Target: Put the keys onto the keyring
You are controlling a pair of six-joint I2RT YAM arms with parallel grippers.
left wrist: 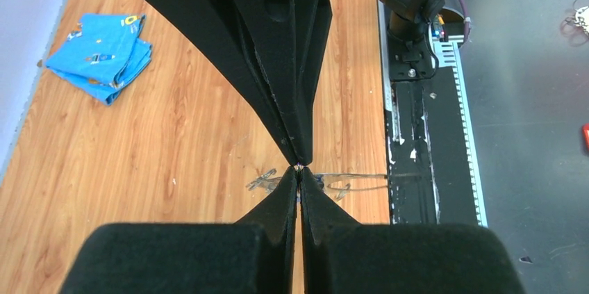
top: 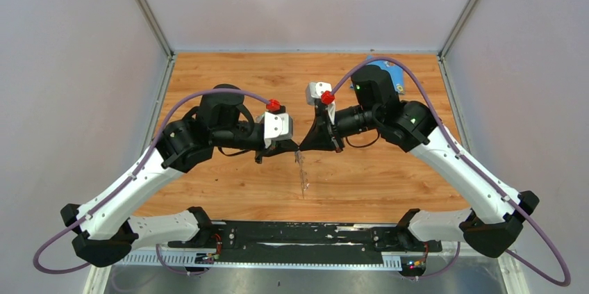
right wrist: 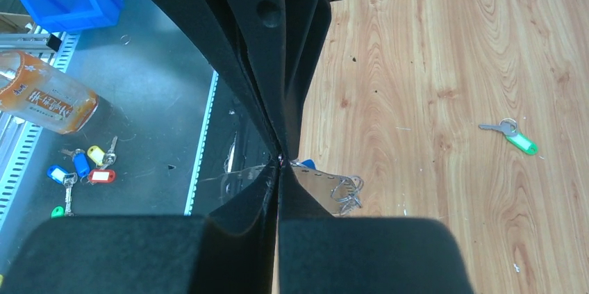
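My left gripper [left wrist: 299,181] and right gripper [right wrist: 278,172] are clenched at the keyring [left wrist: 361,176]; next I fetch the green key [right wrist: 519,142].

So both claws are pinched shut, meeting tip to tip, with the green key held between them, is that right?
Not quite. The right wrist view shows the green key lying loose on the table, away from the tips. The left gripper and right gripper are indeed shut, meeting tip to tip.
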